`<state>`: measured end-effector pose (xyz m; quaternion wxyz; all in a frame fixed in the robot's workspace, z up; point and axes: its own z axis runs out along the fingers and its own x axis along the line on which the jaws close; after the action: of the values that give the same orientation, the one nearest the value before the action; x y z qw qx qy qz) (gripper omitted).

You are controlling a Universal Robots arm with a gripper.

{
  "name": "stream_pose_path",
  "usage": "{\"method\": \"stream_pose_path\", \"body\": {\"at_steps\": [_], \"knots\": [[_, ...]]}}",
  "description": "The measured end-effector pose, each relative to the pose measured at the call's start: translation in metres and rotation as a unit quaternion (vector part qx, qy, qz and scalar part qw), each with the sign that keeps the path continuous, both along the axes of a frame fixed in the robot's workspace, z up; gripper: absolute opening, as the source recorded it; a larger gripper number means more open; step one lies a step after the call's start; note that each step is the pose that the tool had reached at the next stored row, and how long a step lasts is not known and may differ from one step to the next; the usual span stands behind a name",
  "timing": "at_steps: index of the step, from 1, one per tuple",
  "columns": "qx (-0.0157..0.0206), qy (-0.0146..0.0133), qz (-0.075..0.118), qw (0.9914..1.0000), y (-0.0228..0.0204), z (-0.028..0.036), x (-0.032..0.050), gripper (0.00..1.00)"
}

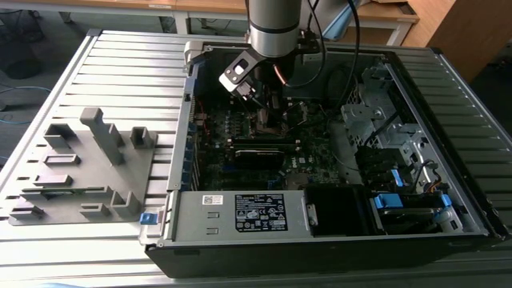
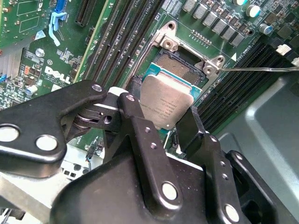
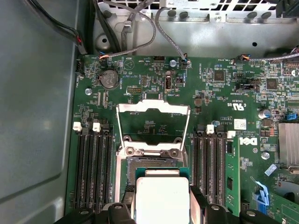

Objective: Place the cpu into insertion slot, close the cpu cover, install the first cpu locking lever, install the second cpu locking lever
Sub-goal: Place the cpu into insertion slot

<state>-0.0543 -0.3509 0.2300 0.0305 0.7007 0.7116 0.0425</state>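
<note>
In both wrist views my gripper [image 2: 161, 106] [image 3: 161, 201] is shut on the cpu [image 2: 169, 99] [image 3: 161, 193], a flat square chip with a silvery top, one black finger on each of two opposite edges. The chip hangs just over the insertion slot [image 2: 180, 65] [image 3: 152, 164], partly covering the dark socket. I cannot tell whether it touches the socket. The cpu cover [image 3: 153, 108], a silvery frame, lies swung open beyond the slot. A thin locking lever [image 2: 261, 69] stands out sideways from the socket. In the exterior view the gripper [image 1: 270, 117] reaches down into the open computer case.
Long black memory slots [image 3: 96, 168] [image 3: 210, 168] flank the socket on both sides. The grey case wall [image 3: 37, 116] stands close by. A power supply [image 1: 240, 213] and drive bays [image 1: 400, 150] fill the case's near and right parts. A grey parts fixture [image 1: 80, 168] lies on the exterior view's left.
</note>
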Motion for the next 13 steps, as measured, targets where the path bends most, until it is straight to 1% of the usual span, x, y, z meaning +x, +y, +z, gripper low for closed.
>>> {"method": "stream_pose_path", "body": {"at_steps": [9,12,13], "knots": [[0.0000,0.0000,0.000,1.00000,0.0000,-0.0002,0.0000,0.54],[-0.0005,0.0000,0.000,1.00000,0.0000,-0.0003,0.0000,0.54],[-0.0006,0.0012,0.000,1.00000,0.0001,-0.0003,0.0001,0.54]]}}
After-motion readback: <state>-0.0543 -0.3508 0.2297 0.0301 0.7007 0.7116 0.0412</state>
